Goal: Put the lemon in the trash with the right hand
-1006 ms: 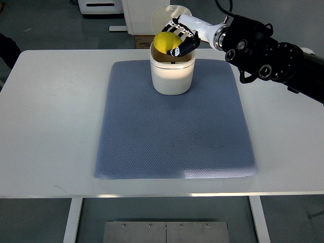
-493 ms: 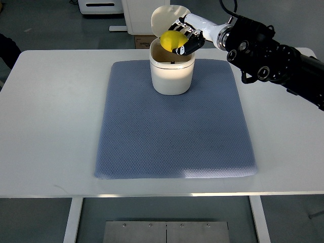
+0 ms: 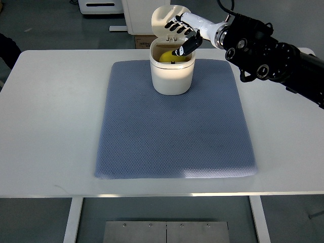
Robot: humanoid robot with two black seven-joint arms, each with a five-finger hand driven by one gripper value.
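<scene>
A yellow lemon (image 3: 167, 55) lies inside the white trash bin (image 3: 172, 76), partly hidden by the bin's rim. The bin stands at the far middle of the blue mat (image 3: 174, 121) with its lid (image 3: 163, 16) tipped open behind it. My right hand (image 3: 181, 34) hovers just above the bin's opening, its fingers spread and holding nothing. Its arm comes in from the right edge. The left arm is out of view.
The white table (image 3: 50, 126) carries the mat. A white cabinet and a cardboard box (image 3: 142, 39) stand beyond the far table edge. A dark shape (image 3: 7, 50) shows at the left edge.
My right hand let go of the lemon, which dropped from above the rim into the bin. The fingers have opened and the hand shifted slightly.
</scene>
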